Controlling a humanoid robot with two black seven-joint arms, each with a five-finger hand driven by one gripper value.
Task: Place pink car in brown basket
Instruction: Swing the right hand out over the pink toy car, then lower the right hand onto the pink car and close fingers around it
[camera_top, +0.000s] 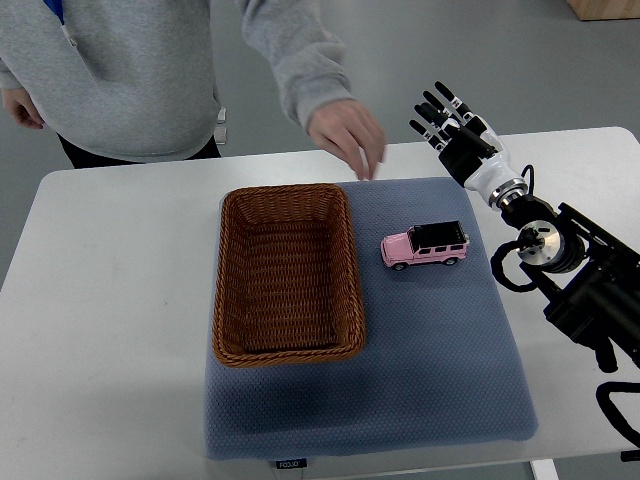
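Note:
A pink toy car with a black roof sits on the blue-grey mat, just right of the brown wicker basket. The basket is empty. My right hand is up at the back right of the table, beyond the car and apart from it, fingers spread and holding nothing. The left arm does not show.
A person in a grey sweatshirt stands behind the table; their hand hangs over the mat's back edge, just behind the basket's far right corner. The white table surrounds the mat.

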